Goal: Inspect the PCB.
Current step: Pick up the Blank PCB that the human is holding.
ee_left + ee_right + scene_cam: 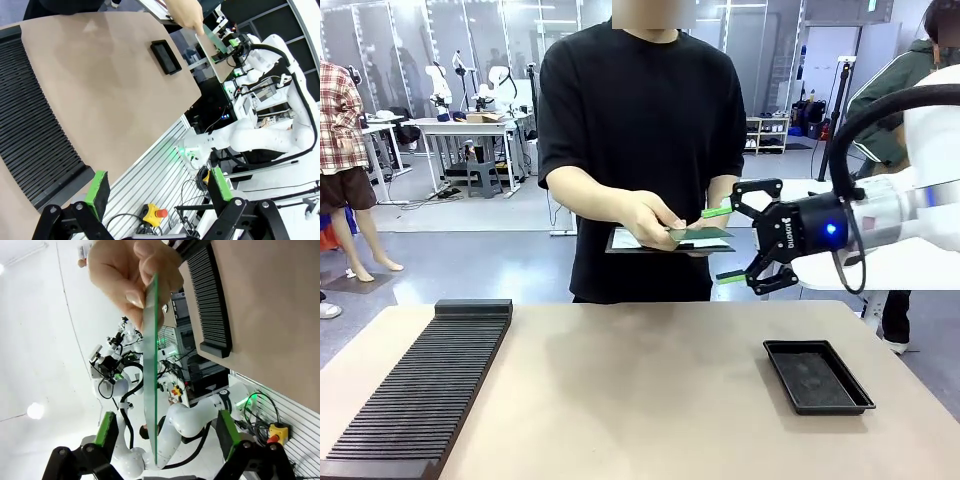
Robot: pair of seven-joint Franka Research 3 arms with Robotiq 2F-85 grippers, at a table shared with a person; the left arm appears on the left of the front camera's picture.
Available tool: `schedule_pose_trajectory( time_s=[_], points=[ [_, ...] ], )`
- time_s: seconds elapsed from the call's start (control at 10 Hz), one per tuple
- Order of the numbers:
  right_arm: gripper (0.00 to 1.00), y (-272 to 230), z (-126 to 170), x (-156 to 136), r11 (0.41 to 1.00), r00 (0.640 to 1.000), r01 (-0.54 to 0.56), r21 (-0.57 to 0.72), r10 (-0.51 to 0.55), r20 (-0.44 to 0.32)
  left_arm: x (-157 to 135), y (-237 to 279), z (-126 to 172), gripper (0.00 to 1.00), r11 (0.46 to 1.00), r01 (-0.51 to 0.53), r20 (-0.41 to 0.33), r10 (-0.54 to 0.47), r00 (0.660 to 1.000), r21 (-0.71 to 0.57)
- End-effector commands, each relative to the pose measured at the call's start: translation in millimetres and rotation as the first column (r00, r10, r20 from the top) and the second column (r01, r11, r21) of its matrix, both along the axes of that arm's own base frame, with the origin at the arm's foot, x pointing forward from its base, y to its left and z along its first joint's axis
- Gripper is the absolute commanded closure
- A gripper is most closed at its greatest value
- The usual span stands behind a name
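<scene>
Front view: the person's hand (655,218) holds the PCB (705,234) out flat at chest height, I'd guess so the right tool (723,245), jaws wide, can take its edge. Left wrist: left tool (159,186) hangs open by the counter (100,75) edge. Right wrist: board sits edge-on between the pads (106,432), untouched I think

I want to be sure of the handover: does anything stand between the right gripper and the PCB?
Nothing visible does. The PCB points edge-on into the gap of the open right gripper. The person's hand holds only its far end, away from the fingers.
</scene>
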State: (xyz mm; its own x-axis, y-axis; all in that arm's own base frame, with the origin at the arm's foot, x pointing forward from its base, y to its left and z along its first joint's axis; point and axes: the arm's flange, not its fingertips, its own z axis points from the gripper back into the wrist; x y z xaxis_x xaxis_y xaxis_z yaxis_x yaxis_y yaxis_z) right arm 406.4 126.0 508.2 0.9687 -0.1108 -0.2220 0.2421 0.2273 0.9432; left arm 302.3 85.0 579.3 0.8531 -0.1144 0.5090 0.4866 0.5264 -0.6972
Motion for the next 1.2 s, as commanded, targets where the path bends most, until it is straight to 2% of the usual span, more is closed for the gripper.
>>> schedule_pose_trajectory(
  time_s=[0.0, 0.2, 0.3, 0.6, 1.1],
  points=[
    [0.0, 15, 0, 15, 0.999, 1.0, 0.019, 0.045, -0.019, -0.016, -1, -1, 3, 0.0, 1.0, 0.003, -0.009, -0.003, 1.0, 0.004],
    [0.0, 22, -2, 18, 0.996, 1.0, 0.026, 0.088, -0.025, -0.009, -1, -1, 3, 0.0, 1.0, 0.003, -0.009, -0.003, 1.0, 0.004],
    [0.1, 23, -6, 16, 0.994, 1.0, 0.031, 0.108, -0.03, -0.009, -1, -1, 3, 0.0, 1.0, 0.003, -0.009, -0.003, 1.0, 0.004],
    [0.99, 24, -12, 7, 0.991, 0.999, 0.033, 0.132, -0.033, 0.0, -1, -1, 3, 0.0, 1.0, 0.003, -0.009, -0.003, 1.0, 0.004],
    [1.0, 27, -16, 2, 0.99, 0.999, 0.037, 0.138, -0.038, 0.006, -1, -1, 3, 0.0, 1.0, 0.003, -0.009, -0.003, 1.0, 0.004]
  ],
)
